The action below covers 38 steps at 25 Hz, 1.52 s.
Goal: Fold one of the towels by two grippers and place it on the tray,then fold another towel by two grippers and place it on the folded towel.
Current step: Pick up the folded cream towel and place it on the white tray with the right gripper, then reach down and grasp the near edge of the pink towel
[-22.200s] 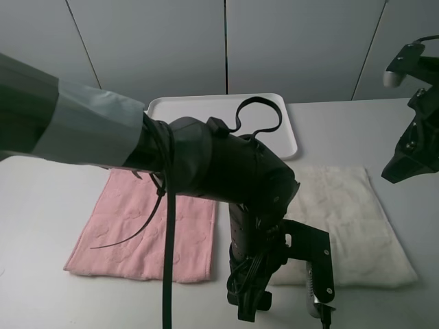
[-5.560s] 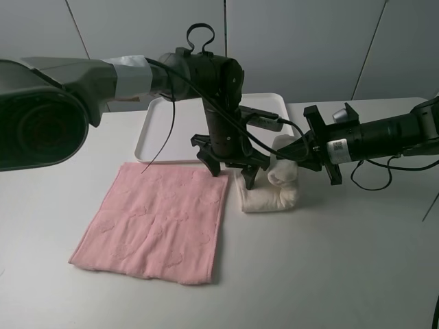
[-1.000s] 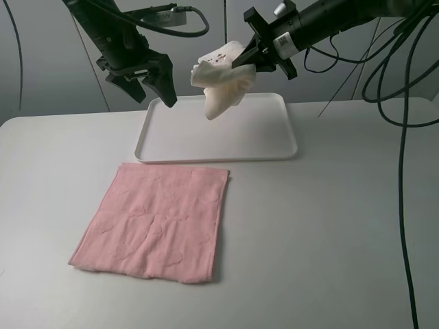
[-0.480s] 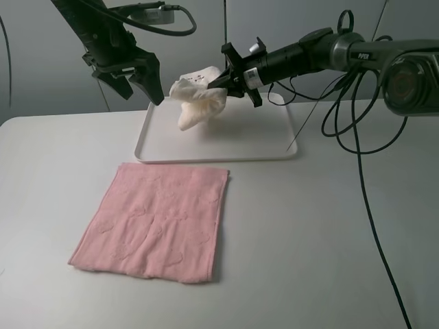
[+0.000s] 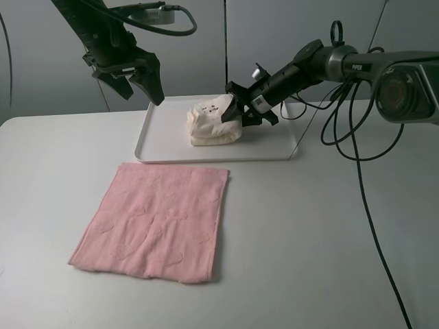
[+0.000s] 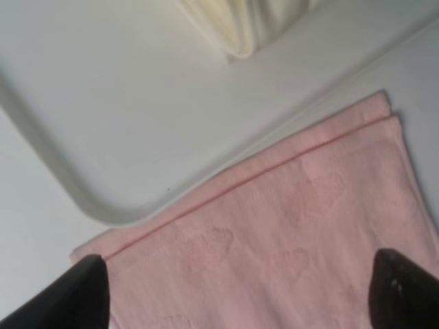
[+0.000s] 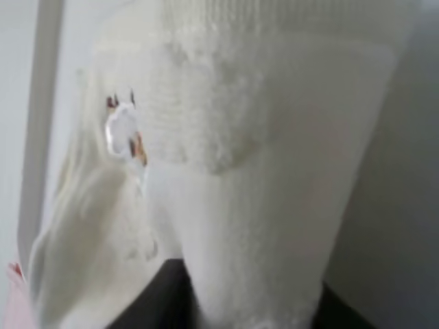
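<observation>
Table [image 5: 329,240] as a second ago: the pink towel [image 5: 154,223] lies flat and unfolded on it, untouched, its far edge just beside the near rim of the tray [image 5: 164,152].

The tray now carries the cream-white towel [image 5: 212,125]. A second ago this hung in the air from my right gripper [image 5: 241,114]. It now rests near the tray's middle as a thick folded bundle, somewhat bulged rather than neat.

The right gripper has come down with it and sits at the bundle's right end, against the cloth. I cannot tell from either view whether the jaws have let go yet.

The left gripper [image 5: 143,81] hangs above the tray's far left corner, jaws spread wide, holding nothing.

Judgement: the first placement looks complete once the right gripper backs clear. Folding the pink towel comes next.
</observation>
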### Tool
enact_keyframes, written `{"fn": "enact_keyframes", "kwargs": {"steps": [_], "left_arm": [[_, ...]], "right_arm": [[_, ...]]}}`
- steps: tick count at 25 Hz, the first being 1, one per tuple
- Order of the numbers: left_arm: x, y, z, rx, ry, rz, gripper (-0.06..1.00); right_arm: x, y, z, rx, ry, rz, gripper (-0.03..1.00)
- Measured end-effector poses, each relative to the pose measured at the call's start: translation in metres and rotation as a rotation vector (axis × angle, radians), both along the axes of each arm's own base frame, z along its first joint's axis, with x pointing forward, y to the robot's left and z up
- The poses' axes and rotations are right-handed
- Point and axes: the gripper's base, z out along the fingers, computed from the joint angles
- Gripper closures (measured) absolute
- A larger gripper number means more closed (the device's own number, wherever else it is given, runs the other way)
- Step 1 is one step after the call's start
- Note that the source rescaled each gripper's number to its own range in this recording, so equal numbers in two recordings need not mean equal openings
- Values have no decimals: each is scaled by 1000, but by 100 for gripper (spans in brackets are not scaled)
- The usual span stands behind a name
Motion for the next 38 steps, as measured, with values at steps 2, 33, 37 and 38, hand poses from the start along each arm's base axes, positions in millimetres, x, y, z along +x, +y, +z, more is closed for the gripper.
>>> {"fn": "enact_keyframes", "kwargs": {"steps": [2, 33, 37, 38], "left_arm": [[0, 0, 0, 0, 0, 0, -4], [-159, 69, -48, 196, -26, -188, -4], [-177, 74, -41, 217, -131, -326, -4], [-179, 75, -38, 228, -154, -374, -4]], "right_arm": [[-4, 1, 2, 8, 14, 47, 15], [-167, -46, 186, -275, -362, 390, 17], [-206, -9, 174, -305, -378, 601, 17], [-215, 3, 172, -324, -385, 660, 17]]}}
